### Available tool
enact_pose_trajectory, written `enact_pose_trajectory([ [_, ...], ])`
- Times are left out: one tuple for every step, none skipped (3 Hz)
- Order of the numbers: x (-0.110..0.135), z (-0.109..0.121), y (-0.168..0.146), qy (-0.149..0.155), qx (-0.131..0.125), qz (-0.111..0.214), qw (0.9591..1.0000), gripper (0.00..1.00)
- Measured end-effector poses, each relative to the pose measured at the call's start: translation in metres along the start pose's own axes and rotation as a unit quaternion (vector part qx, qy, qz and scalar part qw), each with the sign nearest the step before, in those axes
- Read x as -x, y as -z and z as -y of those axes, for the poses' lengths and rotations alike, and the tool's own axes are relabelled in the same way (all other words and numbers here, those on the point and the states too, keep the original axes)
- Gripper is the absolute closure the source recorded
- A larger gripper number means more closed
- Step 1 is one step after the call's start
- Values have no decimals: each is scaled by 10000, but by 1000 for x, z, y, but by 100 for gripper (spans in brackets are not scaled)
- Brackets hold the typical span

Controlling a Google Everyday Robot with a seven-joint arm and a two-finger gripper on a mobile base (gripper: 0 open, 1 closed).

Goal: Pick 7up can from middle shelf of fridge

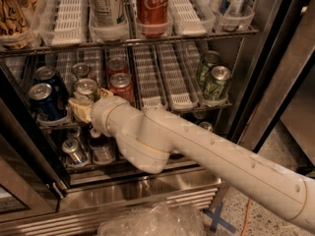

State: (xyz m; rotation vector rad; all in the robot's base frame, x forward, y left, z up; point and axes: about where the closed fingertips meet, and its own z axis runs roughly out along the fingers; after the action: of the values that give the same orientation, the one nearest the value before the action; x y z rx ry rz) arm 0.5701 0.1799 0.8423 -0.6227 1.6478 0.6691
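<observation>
the fridge point(147, 188) fills the left of the scene. on the middle shelf point(167, 80) the 7up can point(86, 88) stands near the front, second lane from the left, with a rear can point(80, 70) right behind it. a left pair of cans point(43, 98) sits beside it, and two cola cans point(121, 82) stand just to its right, one behind the other. well apart, at the shelf's right end, stands a right pair of cans point(217, 81). the gripper point(87, 103) is at the 7up can's near side, its arm point(211, 156) reaching in from the near right. an upper cola can point(151, 6) stands on the level above, and lower cans point(74, 151) on the level below.
</observation>
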Motion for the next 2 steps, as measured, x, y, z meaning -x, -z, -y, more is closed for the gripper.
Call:
enact_pose_trajectory([
  [2, -7, 4, 17, 16, 44, 10000, 100],
  [2, -7, 4, 23, 15, 46, 10000, 100],
])
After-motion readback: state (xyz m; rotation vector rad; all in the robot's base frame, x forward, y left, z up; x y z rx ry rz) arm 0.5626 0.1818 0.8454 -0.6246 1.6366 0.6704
